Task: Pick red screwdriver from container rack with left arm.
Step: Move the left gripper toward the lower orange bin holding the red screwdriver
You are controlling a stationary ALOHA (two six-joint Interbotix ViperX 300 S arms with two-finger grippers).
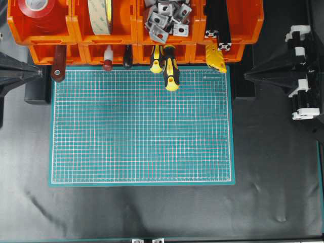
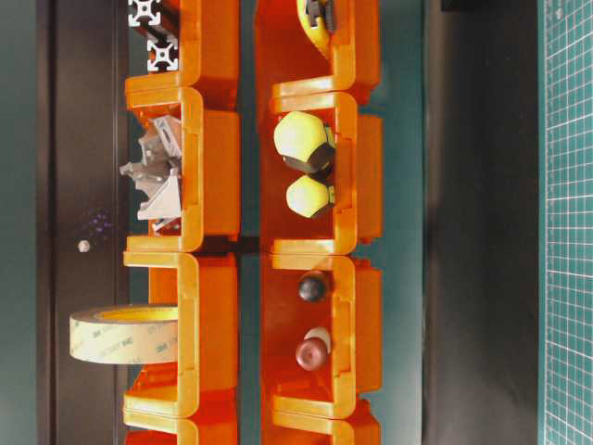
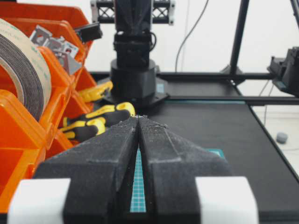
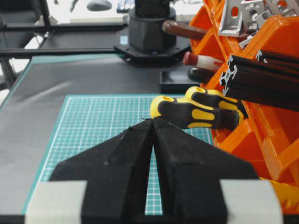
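The red screwdriver [image 1: 107,59] sticks out of a lower bin of the orange container rack [image 1: 77,26], its whitish band and dark-red end cap toward the mat. The table-level view shows its cap [image 2: 311,353]; the right wrist view shows its handle [image 4: 200,59]. It is hidden in the left wrist view. My left gripper [image 1: 40,72] is shut and empty at the rack's left end, well left of the screwdriver; its tips meet in its own view [image 3: 138,117]. My right gripper [image 1: 247,76] is shut and empty at the right [image 4: 153,120].
A dark brown-red flat handle [image 1: 58,66] lies left of the red screwdriver, a black handle [image 1: 127,56] just right. Two yellow-and-black screwdrivers [image 1: 170,73] jut over the green cutting mat [image 1: 142,126]. The upper bins hold tape rolls [image 1: 100,15], metal brackets [image 1: 167,17] and black profiles [image 1: 218,25].
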